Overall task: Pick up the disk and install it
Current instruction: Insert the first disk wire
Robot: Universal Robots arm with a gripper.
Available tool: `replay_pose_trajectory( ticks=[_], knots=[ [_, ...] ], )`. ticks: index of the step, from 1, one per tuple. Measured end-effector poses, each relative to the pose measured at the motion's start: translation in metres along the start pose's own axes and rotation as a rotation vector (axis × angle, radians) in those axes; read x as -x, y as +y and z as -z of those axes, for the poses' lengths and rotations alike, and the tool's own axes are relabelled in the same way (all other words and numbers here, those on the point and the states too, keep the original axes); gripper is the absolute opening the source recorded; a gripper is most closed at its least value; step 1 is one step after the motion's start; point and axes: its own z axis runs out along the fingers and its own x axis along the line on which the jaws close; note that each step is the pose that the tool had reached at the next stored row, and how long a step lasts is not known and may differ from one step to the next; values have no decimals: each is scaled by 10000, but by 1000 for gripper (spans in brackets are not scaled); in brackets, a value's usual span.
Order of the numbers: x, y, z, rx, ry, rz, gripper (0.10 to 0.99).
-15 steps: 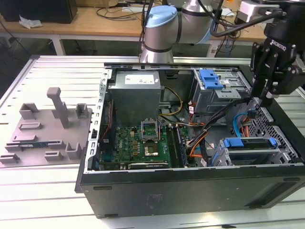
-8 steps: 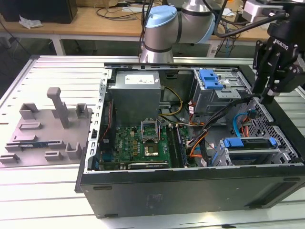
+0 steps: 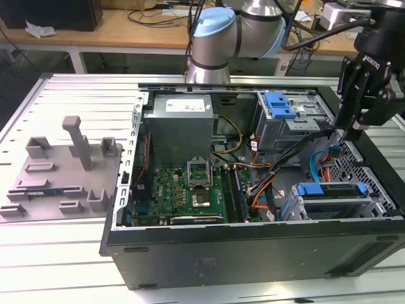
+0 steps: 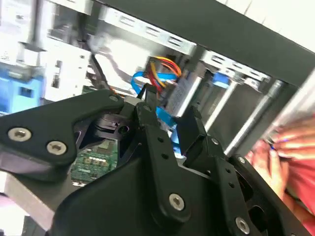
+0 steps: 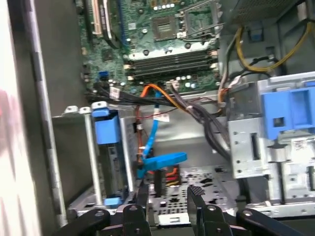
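Observation:
The disk, silver metal in a bright blue bracket, sits in the lower bay at the front corner of the open computer case, at the exterior view's right. In the first wrist view the disk stands on edge in its metal cage. My gripper hangs above the case's side wall, just beyond the disk. Its black fingers are apart and hold nothing, so my gripper is open. A blue flat cable plug and red-yellow wires lie just ahead of my gripper, beside the disk's end.
The case also holds a green motherboard, a grey power supply box and an upper drive cage with a blue clip. Cable bundles cross the middle. A grey fixture lies on the table. A person's hand is near the case.

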Motion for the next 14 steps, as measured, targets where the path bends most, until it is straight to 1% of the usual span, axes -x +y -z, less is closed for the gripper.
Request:
replay_pose_trajectory(
  ticks=[1, 2, 3, 4, 5, 6, 7, 8, 9, 10, 11, 12, 13, 14],
  knots=[
    [11, 0, 1, -29, 370, 5, 443],
    [68, 7, 8, -53, 776, 14, 443],
    [115, 12, 13, -75, 959, 16, 443],
    [159, 17, 15, -94, 1101, 18, 443],
    [222, 25, 20, -123, 1327, 20, 443],
    [275, 32, 24, -145, 1533, 23, 443],
    [309, 37, 27, -158, 1684, 25, 443],
    [346, 42, 32, -161, 1955, 35, 443],
    [366, 44, 34, -111, 2224, 60, 443],
    [381, 46, 37, -66, 2439, 80, 443],
    [402, 49, 42, -35, 2694, 97, 443],
    [428, 51, 43, -42, 2875, 102, 443],
    [464, 51, 36, -55, 2976, 101, 443],
    [485, 50, 25, -61, 3009, 103, 443]
  ],
)
